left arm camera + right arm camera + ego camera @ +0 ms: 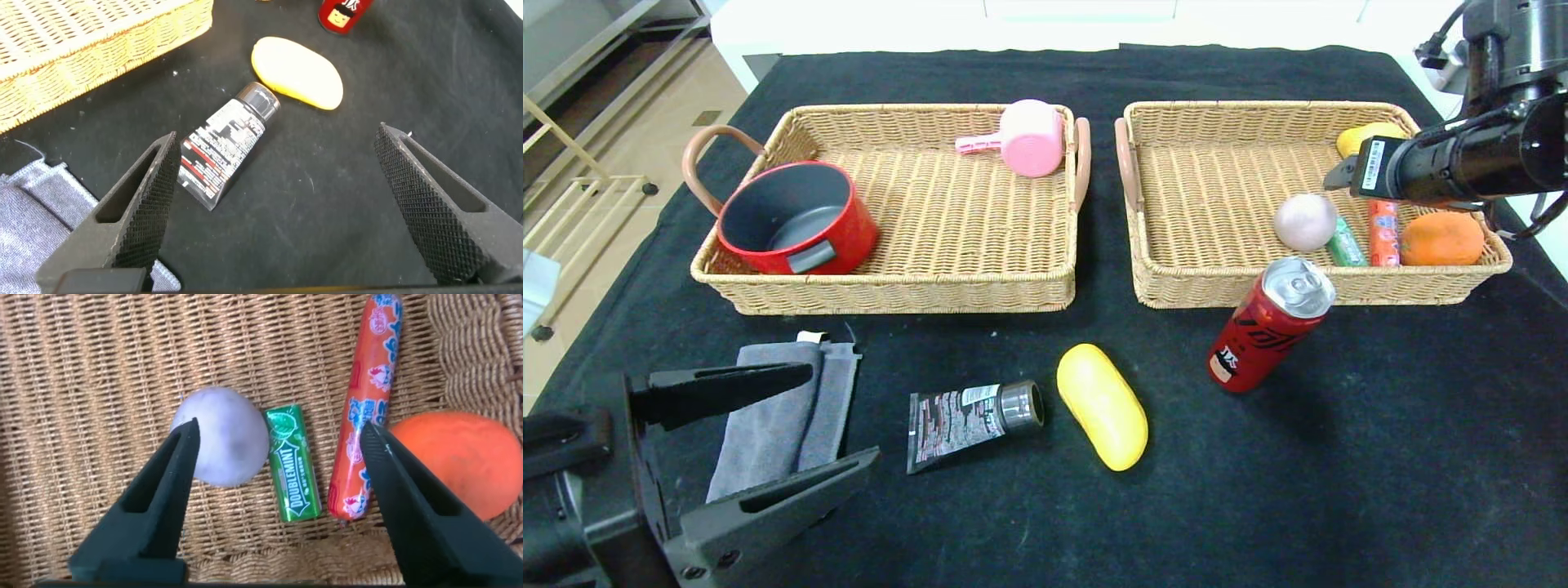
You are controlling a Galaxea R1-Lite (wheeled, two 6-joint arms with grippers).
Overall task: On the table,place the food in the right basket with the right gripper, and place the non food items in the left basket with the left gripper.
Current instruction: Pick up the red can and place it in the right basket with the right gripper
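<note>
- Desk (1339, 457): black cloth.
- Both baskets (947, 237) (1217, 188): tan wicker, brown handles.
- Pot (796, 216): red, grey inside.
- Scoop (1025, 137): pink.
- Towel (776, 408): dark grey.
- Squeeze tube (968, 415): black, white-and-red print, grey cap.
- Can (1270, 325): red, silver top.
- Oblong piece (1101, 406): yellow.
- Gum pack (292, 462): green.
- Sausage stick (364, 408): orange-red.

Black cloth (1339, 457) is covering the table, looking matt. Baskets (898, 286) are showing rough woven wicker. Can (1270, 327) is gleaming glossy metal. Towel (768, 425) is looking soft fabric. Tube (968, 416) and yellow piece (1103, 406) are looking smooth, plastic-like.
</note>
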